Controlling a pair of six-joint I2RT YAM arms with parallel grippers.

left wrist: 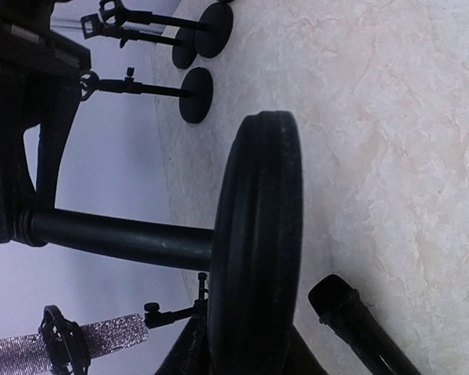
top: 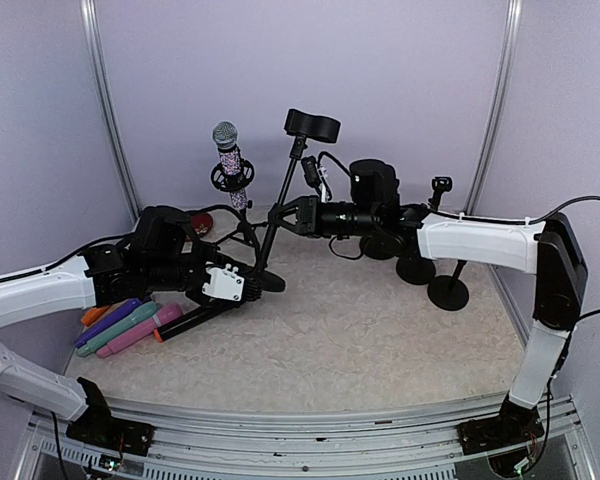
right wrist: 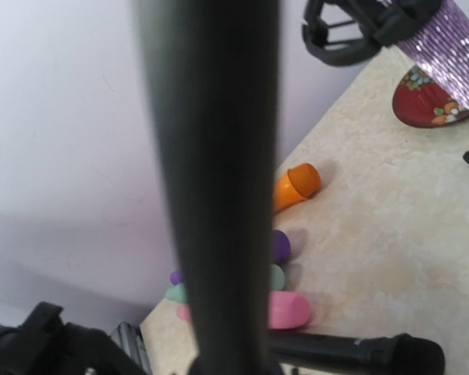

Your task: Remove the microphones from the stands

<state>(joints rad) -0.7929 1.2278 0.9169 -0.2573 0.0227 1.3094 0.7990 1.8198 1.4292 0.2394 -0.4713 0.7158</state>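
Note:
A silver-and-purple glitter microphone [top: 228,150] stands upright in a black shock mount [top: 232,176] on a small tripod at the back left; it also shows in the left wrist view [left wrist: 102,337] and the right wrist view [right wrist: 453,55]. In front of it a black stand leans, its pole [top: 280,205] running from a round base [top: 268,281] up to a black head [top: 312,125]. My left gripper [top: 248,287] is shut on the edge of that base [left wrist: 258,234]. My right gripper [top: 283,216] is shut on the pole [right wrist: 211,180] at mid-height.
A black microphone [top: 195,318] lies on the table beside several coloured ones, pink [top: 140,331], green, purple and orange [right wrist: 297,186]. A red patterned object [top: 200,224] sits at the back left. Three more black stands [top: 448,290] stand at the back right.

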